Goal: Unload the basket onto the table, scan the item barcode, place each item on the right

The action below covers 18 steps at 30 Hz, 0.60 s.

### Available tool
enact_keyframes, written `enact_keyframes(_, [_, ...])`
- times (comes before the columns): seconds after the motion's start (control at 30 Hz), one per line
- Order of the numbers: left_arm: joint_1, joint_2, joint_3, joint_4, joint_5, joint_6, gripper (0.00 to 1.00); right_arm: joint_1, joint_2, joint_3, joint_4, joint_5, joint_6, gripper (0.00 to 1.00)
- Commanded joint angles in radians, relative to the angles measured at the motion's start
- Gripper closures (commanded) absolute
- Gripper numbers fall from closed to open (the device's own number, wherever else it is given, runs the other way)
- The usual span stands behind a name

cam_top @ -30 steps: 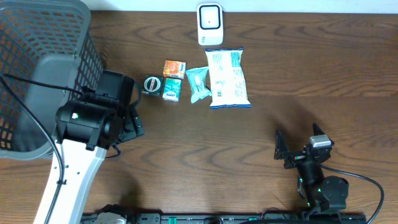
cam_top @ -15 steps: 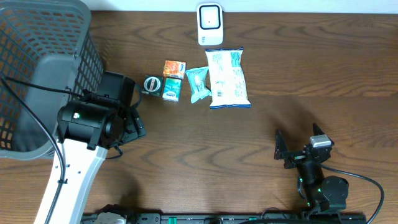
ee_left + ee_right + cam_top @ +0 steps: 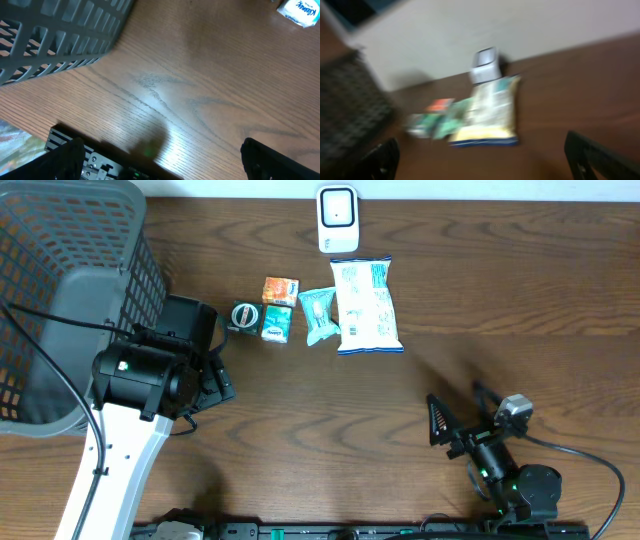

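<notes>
A white barcode scanner [image 3: 338, 218] stands at the table's far edge, blurred in the right wrist view [image 3: 485, 65]. Before it lie a white and blue snack bag [image 3: 367, 305] [image 3: 490, 112], a teal packet [image 3: 319, 314], a green box [image 3: 276, 323], an orange box [image 3: 281, 289] and a dark square box. My right gripper [image 3: 462, 410] [image 3: 487, 160] is open and empty near the front right, well short of the bag. My left gripper [image 3: 212, 382] [image 3: 170, 165] is open over bare wood beside the basket, holding nothing. A white and blue tissue pack [image 3: 299, 10] shows at the left wrist view's top right corner.
A large grey mesh basket [image 3: 60, 300] [image 3: 60, 35] fills the left side of the table. A black rail [image 3: 300, 530] runs along the front edge. A cable trails from each arm.
My right gripper has swung left and tilted, its fingers now spread farther toward the table's middle; its wrist view is blurred. The left arm and the items have not moved.
</notes>
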<state>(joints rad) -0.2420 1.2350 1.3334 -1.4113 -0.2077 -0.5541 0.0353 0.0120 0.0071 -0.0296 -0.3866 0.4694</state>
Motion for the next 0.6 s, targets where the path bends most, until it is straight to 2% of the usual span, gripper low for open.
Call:
enact_keyframes(0.0, [0.005,-0.001,-0.003,-0.005,0.006,-0.013,0.02,0.006,-0.005,-0.002,0.003,-0.104,0.286,0.01])
enact_keyframes(0.17, [0.005,-0.001,-0.003,-0.005,0.006,-0.013,0.02,0.006,-0.005,-0.002,0.109,-0.011,0.393,0.01])
enact_keyframes(0.4, [0.005,-0.001,-0.003,-0.005,0.005,-0.013,0.02,0.006,-0.005,-0.002,0.471,0.030,0.410,0.01])
enact_keyframes(0.57, [0.005,-0.001,-0.003,-0.005,0.006,-0.013,0.02,0.006,-0.005,-0.002,0.707,0.185,0.410,0.01])
